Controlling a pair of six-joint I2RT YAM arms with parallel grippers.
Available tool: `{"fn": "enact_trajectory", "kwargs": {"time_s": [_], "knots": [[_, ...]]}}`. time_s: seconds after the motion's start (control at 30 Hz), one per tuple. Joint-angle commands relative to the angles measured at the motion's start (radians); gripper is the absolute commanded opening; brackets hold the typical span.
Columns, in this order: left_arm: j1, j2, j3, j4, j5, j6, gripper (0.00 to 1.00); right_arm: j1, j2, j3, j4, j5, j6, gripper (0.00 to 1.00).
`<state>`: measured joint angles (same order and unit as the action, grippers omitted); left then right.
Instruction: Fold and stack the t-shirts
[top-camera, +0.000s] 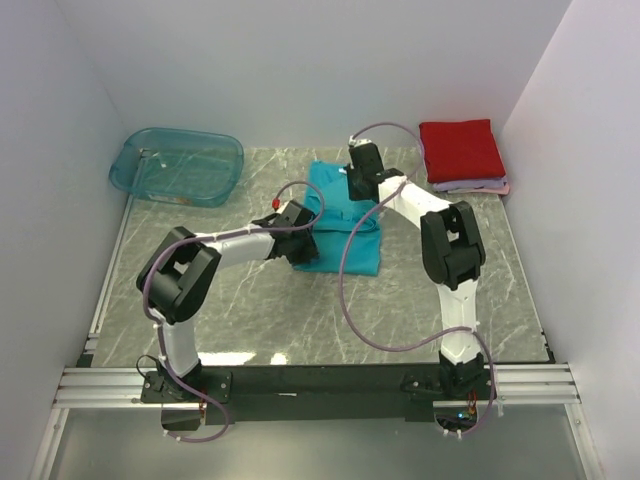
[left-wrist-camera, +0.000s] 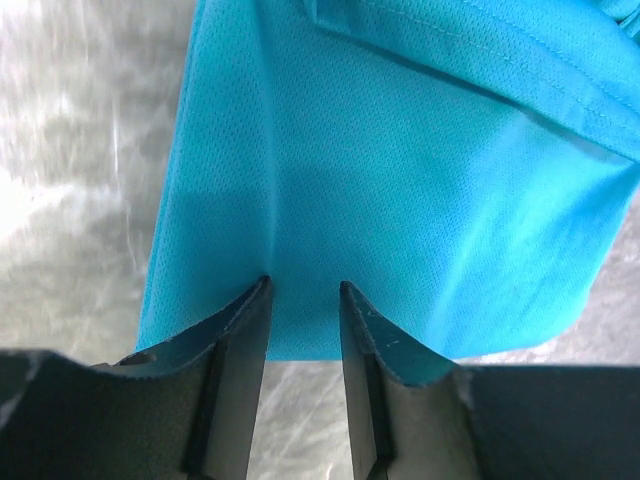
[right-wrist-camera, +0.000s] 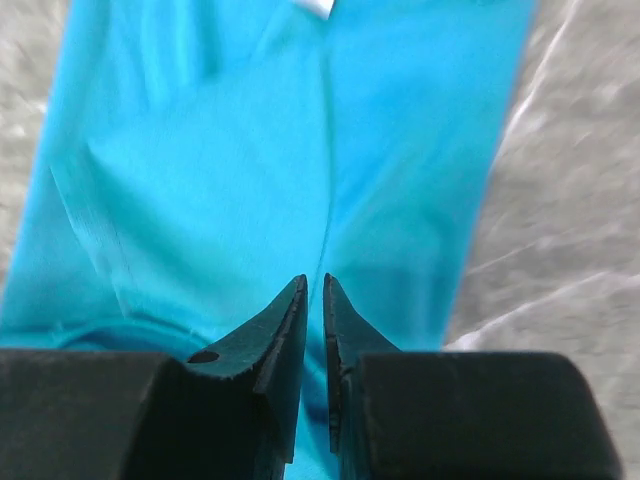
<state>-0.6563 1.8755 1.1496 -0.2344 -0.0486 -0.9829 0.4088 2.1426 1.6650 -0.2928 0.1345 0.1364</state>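
A teal t-shirt (top-camera: 352, 248) lies partly folded in the middle of the table. My left gripper (top-camera: 308, 246) is at its left edge. In the left wrist view this gripper (left-wrist-camera: 305, 288) is open, its tips over the cloth (left-wrist-camera: 400, 180) near the hem, with bare table showing between the fingers. My right gripper (top-camera: 354, 194) is at the shirt's far end. In the right wrist view it (right-wrist-camera: 313, 280) is nearly closed above a crease of the teal cloth (right-wrist-camera: 250, 170). A red folded t-shirt (top-camera: 460, 150) sits on a pale lilac one (top-camera: 485, 186) at the back right.
A see-through teal plastic tub (top-camera: 178, 165) stands at the back left corner. White walls close in the grey marbled table (top-camera: 250, 320) on three sides. The arms' bases and a metal rail (top-camera: 320, 385) run along the near edge.
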Motion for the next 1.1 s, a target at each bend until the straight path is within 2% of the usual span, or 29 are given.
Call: {"fn": "enact_trajectory", "kwargs": {"time_s": [0.0, 0.1, 0.3, 0.5, 0.83, 1.07], "knots": [[-0.014, -0.022, -0.067, -0.103, 0.039, -0.023, 0.41, 0.001, -0.076, 0.052, -0.034, -0.008, -0.031, 0.2], [-0.014, -0.05, -0.093, -0.103, 0.032, -0.031, 0.41, 0.015, -0.189, -0.077, -0.002, -0.131, -0.017, 0.21], [-0.014, -0.065, -0.117, -0.094, 0.039, -0.037, 0.41, 0.087, -0.378, -0.382, 0.075, -0.254, 0.022, 0.22], [-0.014, -0.068, -0.114, -0.097, 0.039, -0.036, 0.41, 0.176, -0.399, -0.499, 0.09, -0.216, 0.014, 0.22], [-0.016, -0.061, -0.116, -0.103, 0.039, -0.039, 0.41, 0.176, -0.228, -0.401, 0.133, -0.165, 0.006, 0.22], [-0.016, -0.059, -0.126, -0.098, 0.056, -0.042, 0.41, 0.156, -0.118, -0.286, 0.178, 0.033, -0.044, 0.22]]}}
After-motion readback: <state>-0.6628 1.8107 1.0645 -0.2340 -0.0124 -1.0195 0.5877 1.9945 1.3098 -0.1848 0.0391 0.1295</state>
